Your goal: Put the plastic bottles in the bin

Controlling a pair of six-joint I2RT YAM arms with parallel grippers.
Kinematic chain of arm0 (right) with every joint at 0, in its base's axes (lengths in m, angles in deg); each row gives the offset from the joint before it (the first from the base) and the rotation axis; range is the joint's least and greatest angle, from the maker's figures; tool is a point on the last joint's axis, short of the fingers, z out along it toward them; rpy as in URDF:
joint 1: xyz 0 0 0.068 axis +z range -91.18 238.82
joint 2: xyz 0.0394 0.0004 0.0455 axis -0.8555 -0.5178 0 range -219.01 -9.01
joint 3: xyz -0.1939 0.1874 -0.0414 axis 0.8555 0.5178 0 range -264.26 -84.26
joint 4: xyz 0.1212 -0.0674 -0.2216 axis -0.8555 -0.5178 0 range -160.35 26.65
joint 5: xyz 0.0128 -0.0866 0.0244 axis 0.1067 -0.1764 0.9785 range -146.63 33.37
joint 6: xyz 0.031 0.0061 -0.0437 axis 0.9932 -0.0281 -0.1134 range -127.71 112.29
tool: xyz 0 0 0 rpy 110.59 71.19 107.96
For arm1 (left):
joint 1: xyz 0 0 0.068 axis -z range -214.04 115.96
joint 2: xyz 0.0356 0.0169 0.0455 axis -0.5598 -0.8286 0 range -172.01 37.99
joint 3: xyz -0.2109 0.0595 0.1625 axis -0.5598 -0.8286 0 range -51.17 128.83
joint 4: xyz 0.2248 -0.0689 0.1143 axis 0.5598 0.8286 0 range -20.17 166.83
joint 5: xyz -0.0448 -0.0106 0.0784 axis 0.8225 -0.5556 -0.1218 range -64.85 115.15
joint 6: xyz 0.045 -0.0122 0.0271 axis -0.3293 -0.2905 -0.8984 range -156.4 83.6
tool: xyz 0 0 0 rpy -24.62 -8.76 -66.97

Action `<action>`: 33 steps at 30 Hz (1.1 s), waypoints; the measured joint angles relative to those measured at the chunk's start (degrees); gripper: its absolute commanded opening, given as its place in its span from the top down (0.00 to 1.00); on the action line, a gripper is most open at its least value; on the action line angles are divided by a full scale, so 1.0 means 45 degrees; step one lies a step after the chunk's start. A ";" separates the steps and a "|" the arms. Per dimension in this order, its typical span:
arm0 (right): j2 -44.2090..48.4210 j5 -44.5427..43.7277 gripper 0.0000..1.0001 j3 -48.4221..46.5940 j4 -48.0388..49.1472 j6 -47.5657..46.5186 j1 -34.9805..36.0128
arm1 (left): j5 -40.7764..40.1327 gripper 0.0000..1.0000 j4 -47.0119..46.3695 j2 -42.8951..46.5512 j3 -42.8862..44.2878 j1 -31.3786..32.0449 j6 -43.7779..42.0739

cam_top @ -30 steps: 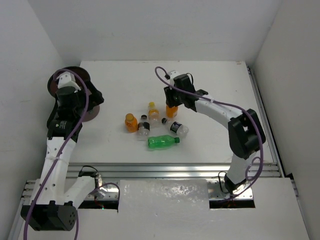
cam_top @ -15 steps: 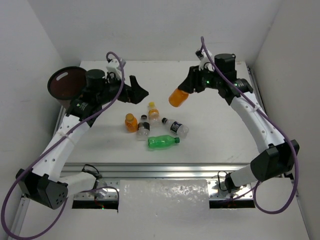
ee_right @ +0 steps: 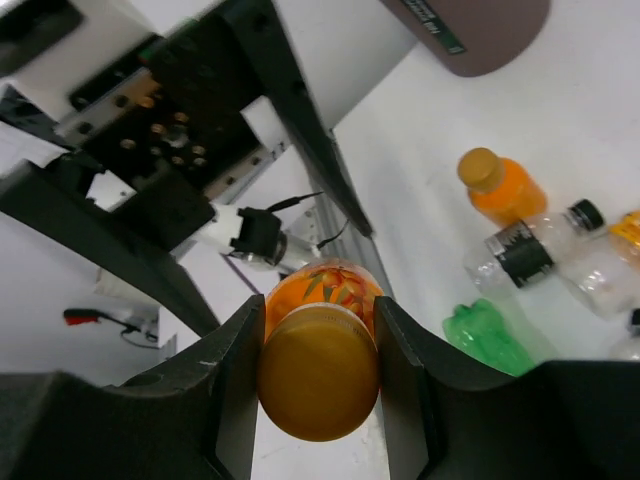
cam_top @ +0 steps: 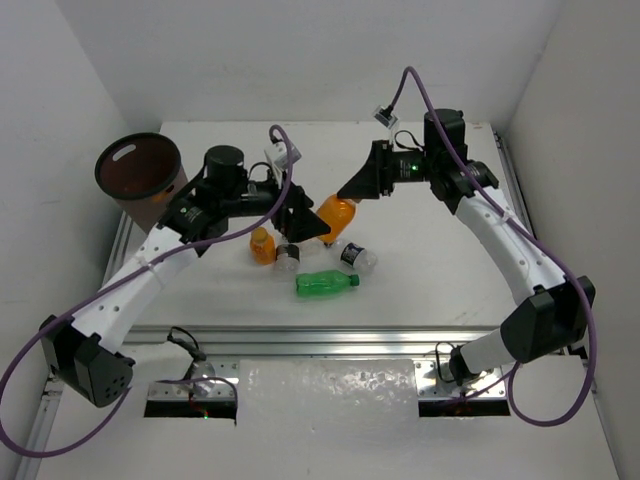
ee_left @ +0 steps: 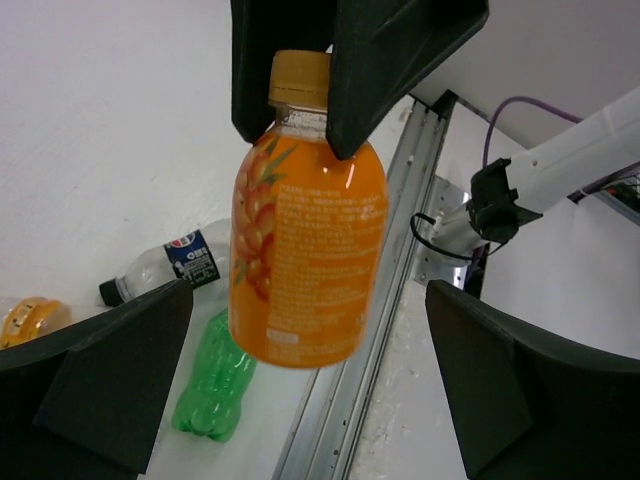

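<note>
- Top view: the green bottle [cam_top: 327,284] lies on its side on the table [cam_top: 430,290], so that's my reference. The right gripper [cam_top: 352,190] is up in the air beyond it, clamped tight on the cap of the hanging bottle [cam_top: 338,215], an orange one clear of the table. The left gripper [cam_top: 310,220] is beyond-left of the green bottle, spread wide with nothing in it. The bin [cam_top: 140,205] stands well off to the far left of the green bottle. A second orange bottle [cam_top: 263,245] and two clear bottles [cam_top: 288,257] sit just beyond it.
- Left wrist: the hanging bottle fills the middle, above the green bottle. The left fingers [ee_left: 110,370] sit wide on both sides, not touching it.
- Right wrist: the yellow cap is squeezed between the right fingers [ee_right: 235,390]. The green bottle is lower right and the bin is in the top corner.
</note>
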 measured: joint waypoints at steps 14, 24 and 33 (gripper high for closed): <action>0.0714 0.0058 0.01 0.0967 0.1447 0.0903 0.0058 | -0.2501 1.00 0.0087 -0.1991 0.0967 0.1996 0.0321; 0.2890 -0.4901 0.01 0.3672 0.0573 0.0714 -0.1778 | -1.0666 1.00 0.2395 -0.1923 0.3385 -0.4493 0.3196; 0.3410 -0.6110 0.01 0.4813 0.0160 -0.0087 -0.1724 | -1.2949 0.70 0.3730 -0.3453 0.5644 -0.9233 0.4201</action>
